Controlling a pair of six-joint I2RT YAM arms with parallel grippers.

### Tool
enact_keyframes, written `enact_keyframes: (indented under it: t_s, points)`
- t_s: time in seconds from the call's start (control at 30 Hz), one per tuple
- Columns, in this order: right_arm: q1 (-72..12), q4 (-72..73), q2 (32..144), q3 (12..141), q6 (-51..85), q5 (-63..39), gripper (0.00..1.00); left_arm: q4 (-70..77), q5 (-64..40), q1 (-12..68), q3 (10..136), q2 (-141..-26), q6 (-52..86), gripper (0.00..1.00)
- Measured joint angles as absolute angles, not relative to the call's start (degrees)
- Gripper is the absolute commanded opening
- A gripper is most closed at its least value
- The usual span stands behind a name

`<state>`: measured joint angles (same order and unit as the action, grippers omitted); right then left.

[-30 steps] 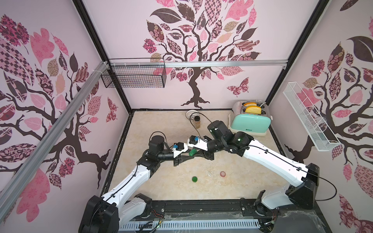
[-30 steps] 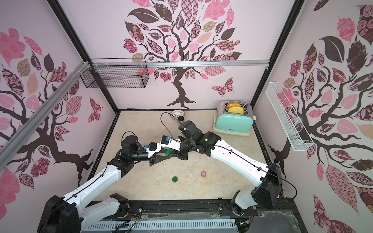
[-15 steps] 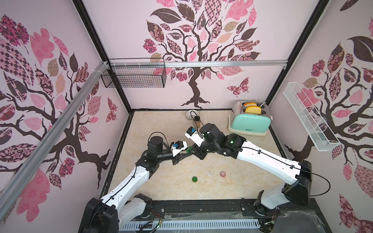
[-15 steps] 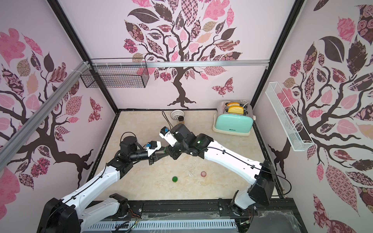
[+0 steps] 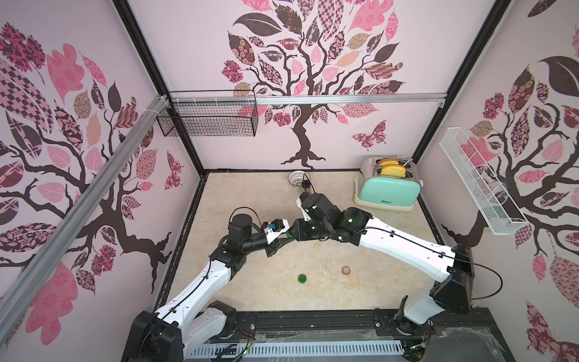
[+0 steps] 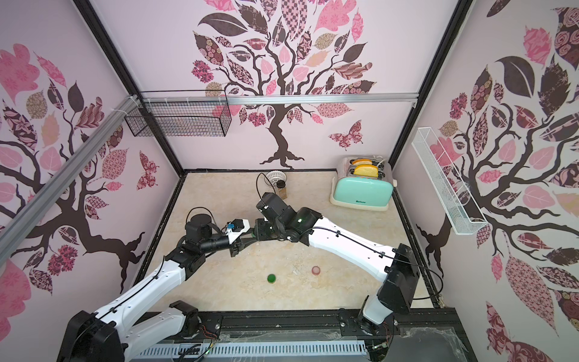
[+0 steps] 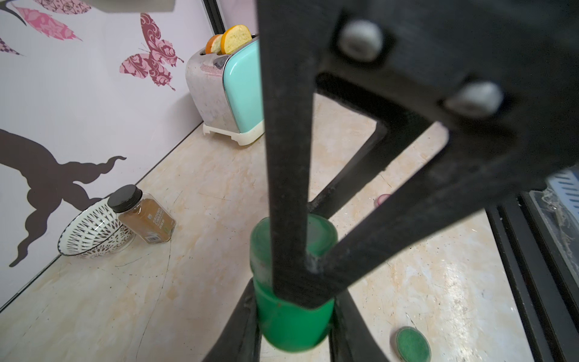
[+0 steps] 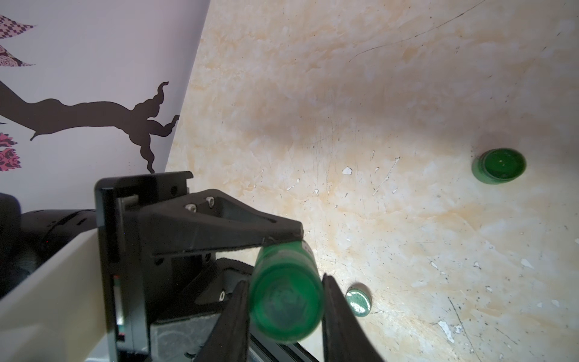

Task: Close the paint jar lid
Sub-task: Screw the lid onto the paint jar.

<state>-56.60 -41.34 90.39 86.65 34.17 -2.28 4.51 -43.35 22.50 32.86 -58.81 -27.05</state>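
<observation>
Over the last second the right arm's wrist has rolled through a good part of a turn while the left arm has hardly stirred. That reads as a screwing stroke, one half twisted against the other. The jar [image 7: 322, 232] hangs in the air over the middle of the counter [image 5: 250, 194], pinched from both ends. The left claw [image 7: 294, 316] is clamped narrow on the solid green end, apparently the body [image 7: 282, 326], though the black fingers hide the seam. The right claw [image 8: 285, 310] is clamped just as narrow on the paler lid. Neither claw has let go during the roll, so the lid is likely on its thread; whether it is fully home cannot be told from here. Below them the marbled, scuffed counter carries a green pot [image 5: 302, 278] and a pink pot [image 5: 346, 270], well apart from the arms. At the back stand a mint toaster [image 5: 388, 192] and a patterned bowl [image 5: 296, 178], with a spice jar [image 7: 145, 219] standing beside the bowl. The walls [image 5: 360, 138] are pale pink with tree decals — a black wire basket [image 5: 206, 122] hangs on one, a white rack [image 5: 476, 185] on another.
</observation>
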Motion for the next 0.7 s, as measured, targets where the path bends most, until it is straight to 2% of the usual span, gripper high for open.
enact_keyframes:
  t_s: [0.07,0.23,0.47,0.7]
  points:
    - [-56.86,-42.02,90.08,87.26,32.32,-1.28,0.48,5.37,-43.66,22.55,32.86,-58.63,-27.05,0.27]
    - [-55.29,-40.38,86.17,86.13,25.04,-2.52,0.66,8.49,-46.37,23.81,32.88,-57.89,-27.22,0.27]
    - [-47.13,-33.56,74.43,79.81,11.00,-8.60,0.75,9.63,-48.64,23.83,32.93,-57.91,-27.22,0.27]
    - [-46.85,-34.06,74.74,79.77,-11.62,-18.87,0.79,9.74,-51.92,23.83,33.45,-58.63,-27.18,0.27]
